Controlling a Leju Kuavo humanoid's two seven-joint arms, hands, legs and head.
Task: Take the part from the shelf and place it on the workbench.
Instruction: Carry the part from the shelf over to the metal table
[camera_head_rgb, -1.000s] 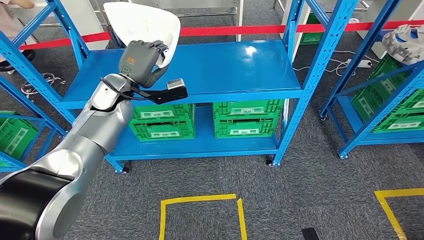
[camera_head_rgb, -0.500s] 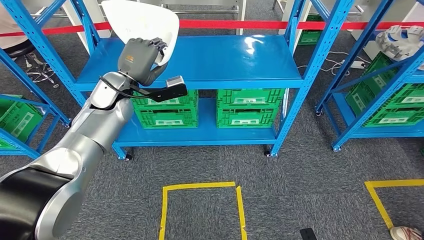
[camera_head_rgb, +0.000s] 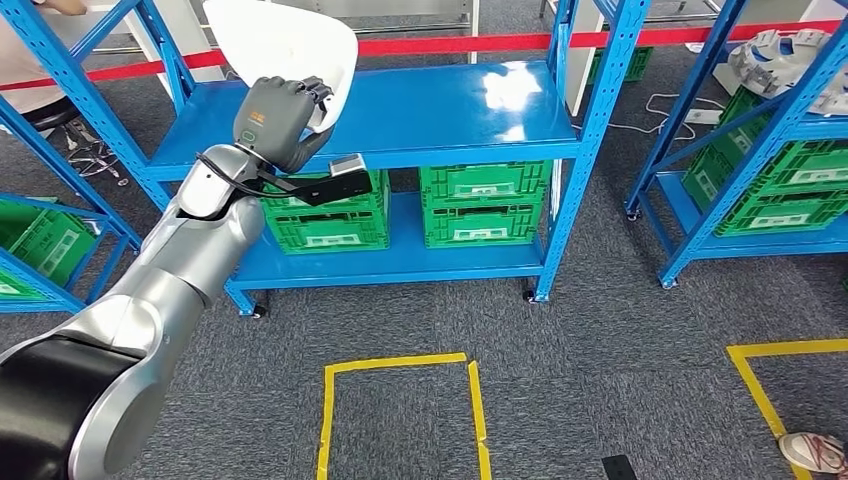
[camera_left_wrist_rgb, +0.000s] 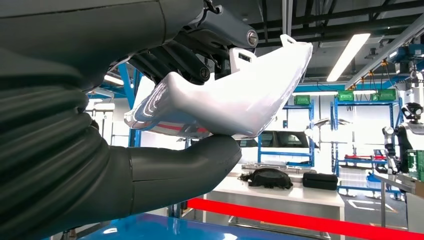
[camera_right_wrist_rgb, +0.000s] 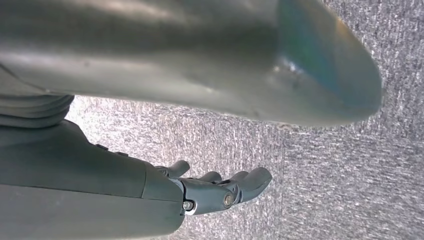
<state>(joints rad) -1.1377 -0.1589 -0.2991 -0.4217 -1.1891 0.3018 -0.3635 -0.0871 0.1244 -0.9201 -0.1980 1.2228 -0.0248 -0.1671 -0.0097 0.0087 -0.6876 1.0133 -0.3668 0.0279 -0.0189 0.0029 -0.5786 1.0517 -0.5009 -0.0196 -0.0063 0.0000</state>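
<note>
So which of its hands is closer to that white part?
Left. The left hand grips the white part above the blue shelf; the right hand hangs over the carpet.

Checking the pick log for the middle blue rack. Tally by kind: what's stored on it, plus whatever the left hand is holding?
White part, held by the left hand: 1
Green crates, two stacks of two on the lower shelf: 4
Total: 5
</note>
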